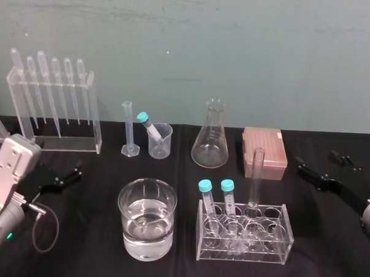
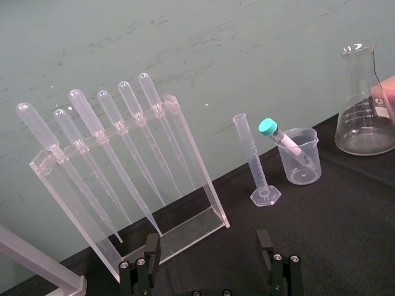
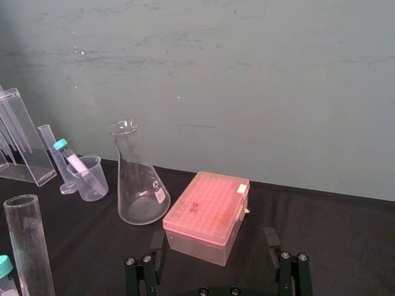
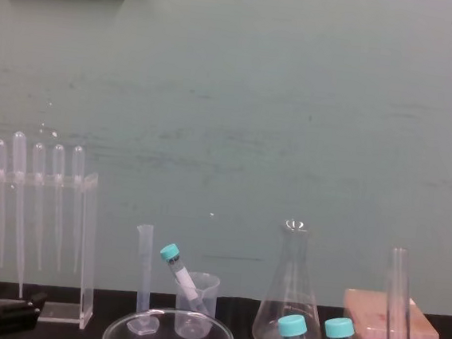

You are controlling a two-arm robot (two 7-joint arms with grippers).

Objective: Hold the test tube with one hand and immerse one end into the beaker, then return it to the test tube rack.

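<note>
Both arms are sitting low over the bench (image 1: pixel 327 249) with nothing in them. The left end effector (image 1: pixel 70 175) is at the near left, in front of the pipette stand (image 1: pixel 51 111). The right end effector (image 1: pixel 319 167) is at the right, near the pink tip box (image 1: pixel 264 148). In each wrist view I am seeing the fingers spread wide.

The test tube (image 1: pixel 256 175) is standing upright in the test tube rack (image 1: pixel 241 251), in the far row, just right of the two teal-capped tubes (image 1: pixel 205 197). The beaker (image 1: pixel 161 143) is sitting at the front, just left of the rack, with water in it. Another capped tube (image 1: pixel 150 128) is leaning in the small plastic beaker behind it.

I am judging the right arm the better placed, so I am planning to bring it in from the right. I am aiming for the bare glass above the rack's top plate, clear of the capped tubes, and closing gently, since thin glass is likely to slip or crack. I am meaning to lift straight up until the tube's foot is clear of the rack, then carry it high over the capped tubes. At the beaker I am expecting to lower it into the water. The beaker looks heavy enough not to tip if nudged.
</note>
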